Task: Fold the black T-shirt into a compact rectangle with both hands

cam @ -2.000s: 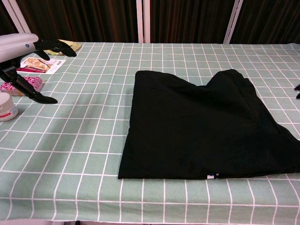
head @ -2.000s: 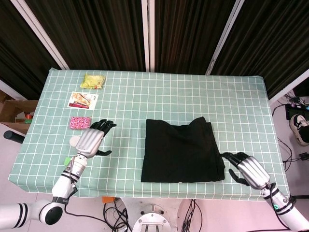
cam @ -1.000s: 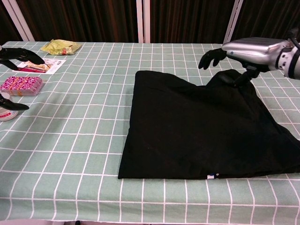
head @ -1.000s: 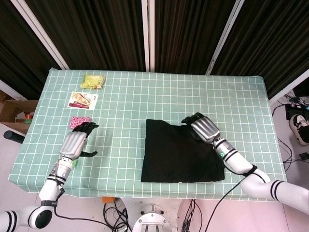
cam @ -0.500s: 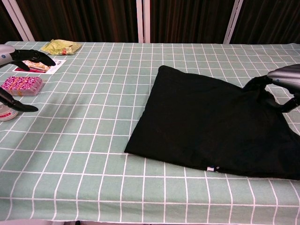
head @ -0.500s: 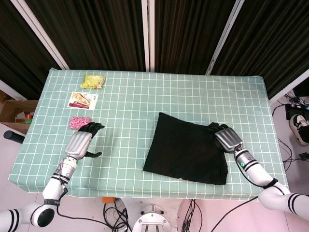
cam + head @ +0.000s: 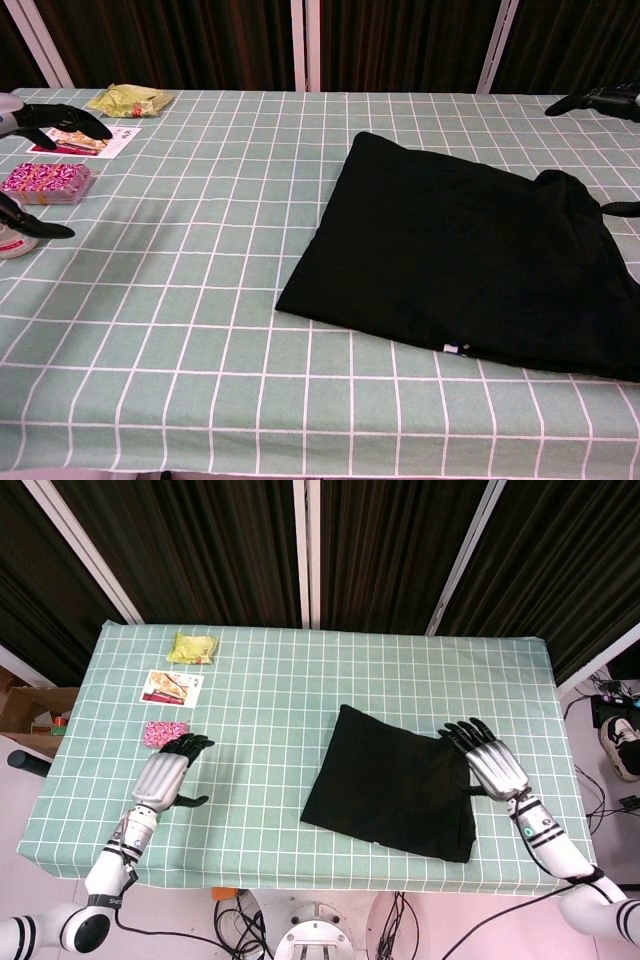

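Lay folded and slightly skewed on the right half of the green checked tablecloth (image 7: 300, 680): the black T-shirt (image 7: 392, 795), a rough rectangle with its far corner pointing away from the robot and its near edge running close to the front edge of the table. Hovered at the shirt's right edge, palm down with fingers spread wide and straight, holding nothing: the right hand (image 7: 492, 763), seen in the chest view only as dark fingertips (image 7: 600, 98) at the right border. Sat well apart from the shirt near the table's left front, fingers loosely extended and parted, thumb out to the side, gripping nothing: the left hand (image 7: 166, 773). Lined up along the left side of the cloth, from far to near: a yellow-green packet (image 7: 191, 647), a printed card (image 7: 172, 688), and a pink patterned pouch (image 7: 164, 733) just beyond the left fingertips. Showed at the chest view's left edge beside that hand: a small white round object (image 7: 10, 238), too cropped to identify.
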Motion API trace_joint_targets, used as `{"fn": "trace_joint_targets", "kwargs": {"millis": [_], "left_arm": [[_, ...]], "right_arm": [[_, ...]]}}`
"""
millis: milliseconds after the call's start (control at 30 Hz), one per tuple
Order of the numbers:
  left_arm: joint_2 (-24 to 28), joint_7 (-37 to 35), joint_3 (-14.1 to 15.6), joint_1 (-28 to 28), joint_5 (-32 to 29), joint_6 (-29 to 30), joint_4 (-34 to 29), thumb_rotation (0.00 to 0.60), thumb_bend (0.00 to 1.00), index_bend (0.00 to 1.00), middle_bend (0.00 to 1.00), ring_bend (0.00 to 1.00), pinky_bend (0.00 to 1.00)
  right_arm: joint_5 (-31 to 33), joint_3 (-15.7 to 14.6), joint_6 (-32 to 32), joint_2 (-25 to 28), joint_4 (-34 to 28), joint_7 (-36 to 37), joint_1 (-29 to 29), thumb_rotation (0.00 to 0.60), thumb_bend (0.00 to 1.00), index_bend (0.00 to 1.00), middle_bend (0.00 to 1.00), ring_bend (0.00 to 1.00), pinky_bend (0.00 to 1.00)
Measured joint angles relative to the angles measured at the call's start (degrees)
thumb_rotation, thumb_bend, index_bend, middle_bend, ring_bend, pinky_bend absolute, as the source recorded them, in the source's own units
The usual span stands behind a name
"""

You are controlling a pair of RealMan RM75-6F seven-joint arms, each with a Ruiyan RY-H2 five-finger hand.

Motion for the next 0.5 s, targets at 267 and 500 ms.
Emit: {"fn": "trace_joint_targets", "kwargs": {"millis": [267,500], "left_arm": [[-0.02,0.58,-0.21,0.14,-0.23,-0.28,-1.04,0.6,0.1,0.18,0.14,0.09,0.18],[-0.04,1.04,-0.52,0.12,-0.43,-0.5,-1.84,0.599,0.1,0.18,0.13,0.09,0.18]], "right_arm": [[-10.52,-7.25,10.39,-0.01,11.53,1.41,-7.17,0.6,0.13,0.25,0.13,0.05,0.06],[-12.2,-8.06,11.2,-5.41,22.55,1.17,-8.29,0.6,0.13,0.25,0.13,0.05,0.05]]}}
